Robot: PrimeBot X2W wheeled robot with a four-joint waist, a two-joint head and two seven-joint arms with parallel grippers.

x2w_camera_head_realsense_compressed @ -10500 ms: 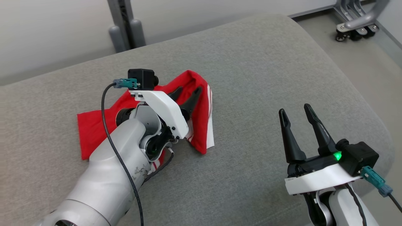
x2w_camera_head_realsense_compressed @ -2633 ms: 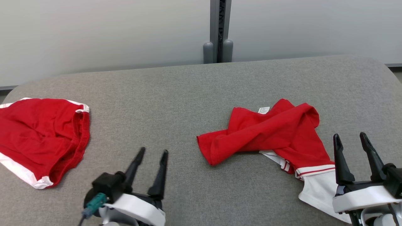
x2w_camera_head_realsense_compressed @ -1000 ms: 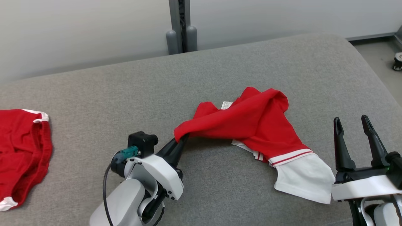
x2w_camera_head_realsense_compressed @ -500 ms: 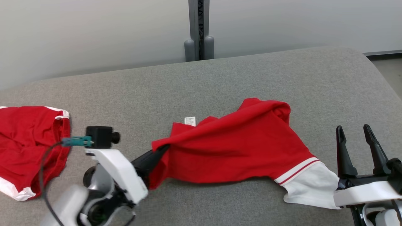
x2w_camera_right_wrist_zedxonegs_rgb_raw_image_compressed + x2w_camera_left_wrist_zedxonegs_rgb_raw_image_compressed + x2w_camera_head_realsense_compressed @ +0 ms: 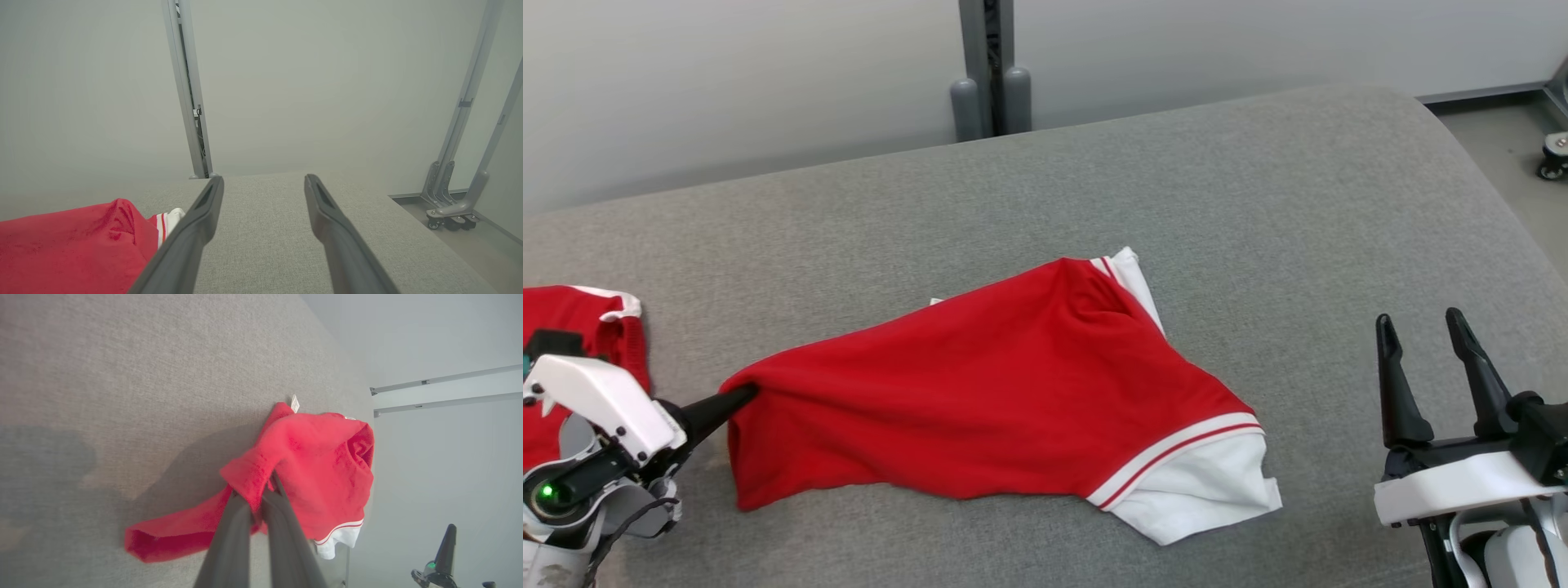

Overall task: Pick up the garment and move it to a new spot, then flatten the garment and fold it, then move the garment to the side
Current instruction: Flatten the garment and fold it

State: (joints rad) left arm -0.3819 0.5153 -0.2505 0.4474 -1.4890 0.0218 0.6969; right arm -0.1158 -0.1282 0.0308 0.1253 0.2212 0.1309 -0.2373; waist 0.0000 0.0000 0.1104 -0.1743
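At the lower left of the head view, the left gripper (image 5: 742,397) has its fingers pinched shut on one red corner of the garment (image 5: 980,400), and the left wrist view shows a fold of red cloth caught between the two dark fingers (image 5: 229,539). From that corner the garment stretches across the middle of the grey tabletop (image 5: 1258,204), its long axis running left to right and slanting toward the robot, ending in a white-banded hem (image 5: 1201,498) at the lower right. The right gripper (image 5: 1418,317) hovers with fingers spread and empty, apart from the cloth; the hem lies to its left, level with its wrist rather than ahead of its tips, so this arm is by far the nearer to that free end. The next step is for the right arm to stay where it is while the left lets go of its corner. A second red garment (image 5: 621,335) lies at the far left
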